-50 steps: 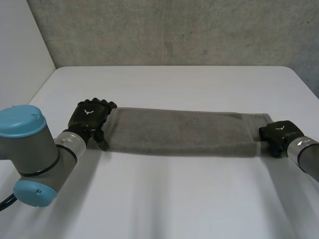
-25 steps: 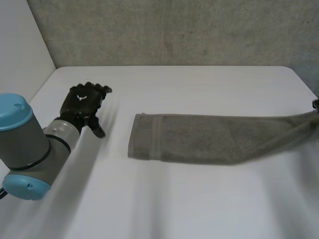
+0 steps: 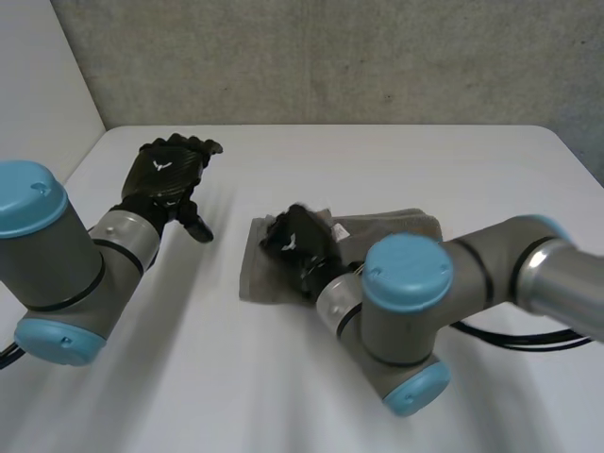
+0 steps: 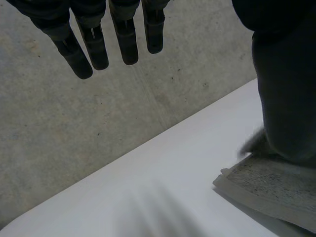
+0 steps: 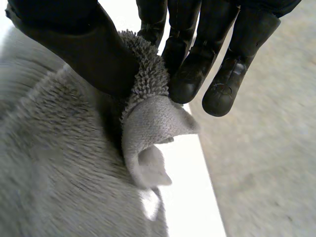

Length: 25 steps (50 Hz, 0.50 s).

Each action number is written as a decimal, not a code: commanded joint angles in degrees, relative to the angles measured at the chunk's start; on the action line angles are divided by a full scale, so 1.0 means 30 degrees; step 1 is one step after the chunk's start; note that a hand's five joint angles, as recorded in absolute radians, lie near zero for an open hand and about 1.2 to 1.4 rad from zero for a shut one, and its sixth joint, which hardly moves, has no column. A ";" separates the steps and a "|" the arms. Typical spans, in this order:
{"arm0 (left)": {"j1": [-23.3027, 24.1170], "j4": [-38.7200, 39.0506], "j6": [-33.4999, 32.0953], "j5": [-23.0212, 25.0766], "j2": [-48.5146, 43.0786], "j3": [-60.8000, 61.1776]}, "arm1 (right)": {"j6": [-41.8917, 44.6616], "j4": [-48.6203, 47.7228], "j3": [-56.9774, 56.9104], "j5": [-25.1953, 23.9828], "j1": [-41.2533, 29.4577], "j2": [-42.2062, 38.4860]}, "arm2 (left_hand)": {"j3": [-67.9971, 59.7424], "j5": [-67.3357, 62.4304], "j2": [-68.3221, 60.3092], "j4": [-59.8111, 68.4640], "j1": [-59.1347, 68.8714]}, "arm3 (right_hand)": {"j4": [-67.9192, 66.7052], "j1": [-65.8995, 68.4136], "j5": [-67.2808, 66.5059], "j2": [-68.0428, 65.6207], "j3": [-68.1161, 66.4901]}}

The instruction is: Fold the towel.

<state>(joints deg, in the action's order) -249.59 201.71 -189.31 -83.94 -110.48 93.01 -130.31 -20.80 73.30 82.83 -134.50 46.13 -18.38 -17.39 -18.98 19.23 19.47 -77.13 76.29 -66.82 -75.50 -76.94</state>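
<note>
Across the white table (image 3: 283, 396) in the head view, you see the right arm (image 3: 406, 283) bent in over the middle, where the grey towel (image 3: 387, 229) lies doubled, and the left arm (image 3: 57, 255) well apart at the left side. Your right wrist view adds what the head view hides: the right hand (image 5: 74, 44) pinches a curled-over edge of the towel between thumb and fingers. The left hand (image 3: 170, 175) hovers beside the cloth, and its wrist view shows its fingers (image 4: 126, 44) straight, slightly spread, holding nothing.
</note>
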 commanded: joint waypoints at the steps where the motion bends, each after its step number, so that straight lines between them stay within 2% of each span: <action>1: 0.0022 0.0029 -0.0033 0.0029 -0.0204 -0.0094 | -0.0186 -0.0390 -0.0734 -0.1068 -0.0080 -0.0347 | 0.1094 0.4099 0.1296 -0.1380 -0.1459 | -0.0956 0.1237 -0.1059 -0.1501 -0.1020; 12: 0.0051 0.0029 -0.0032 0.0000 -0.0322 -0.0300 | -0.0800 -0.0157 -0.1349 -0.1448 -0.0343 -0.1020 | 0.1094 0.4099 0.1296 -0.1380 -0.1459 | -0.0956 0.1237 -0.1059 -0.1501 -0.1020; 13: 0.0051 0.0029 -0.0033 0.0000 -0.0322 -0.0300 | -0.1092 -0.0069 -0.1233 -0.1797 -0.0343 -0.1050 | 0.1094 0.4099 0.1296 -0.1380 -0.1459 | 0.6351 -0.6070 0.6248 0.5806 0.6287; 14: 0.0080 0.0029 -0.0004 -0.0029 -0.0322 -0.0329 | -0.1095 -0.0068 -0.1232 -0.1801 -0.0344 -0.1051 | 0.1150 0.4155 0.1351 -0.1435 -0.1514 | 0.6424 -0.6144 0.6321 0.5880 0.6360; 15: 0.0080 0.0029 -0.0003 -0.0029 -0.0322 -0.0329 | -0.1327 -0.0039 -0.1087 -0.2236 -0.0256 -0.1051 | 0.1150 0.4155 0.1352 -0.1436 -0.1515 | 1.7027 -1.6747 1.6924 1.6483 1.6963; 16: 0.0167 0.0029 -0.0003 0.0000 -0.0322 -0.0329 | -0.1445 -0.0009 -0.1056 -0.2472 -0.0169 -0.1051 | 0.1150 0.4155 0.1352 -0.1436 -0.1515 | 2.2377 -2.2096 2.2274 2.1832 2.2313; 22: 0.0664 0.0058 0.0084 0.0000 -0.0292 -0.0388 | -0.1798 0.0460 -0.0470 -0.2563 0.0125 -0.0435 | 0.1206 0.4212 0.1408 -0.1492 -0.1571 | 2.2377 -2.2096 2.2274 2.1832 2.2313; 24: 0.0956 0.0058 0.0084 0.0029 -0.0292 -0.0417 | -0.3079 0.1218 0.0434 -0.2592 0.0794 0.1370 | 0.1206 0.4212 0.1408 -0.1492 -0.1571 | 2.2377 -2.2096 2.2274 2.1832 2.2313; 25: 0.1336 0.0087 0.0113 0.0029 -0.0350 -0.0475 | -0.3087 0.1221 0.0438 -0.2592 0.0799 0.1381 | 0.1206 0.4212 0.1408 -0.1492 -0.1571 | 2.2377 -2.2096 2.2274 2.1832 2.2313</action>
<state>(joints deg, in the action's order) -248.44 201.82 -189.21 -83.96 -111.40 91.90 -135.37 -20.02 71.10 75.35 -134.57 44.21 -18.38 -17.39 -18.98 19.23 19.46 -14.84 13.33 -3.51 -14.11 -14.33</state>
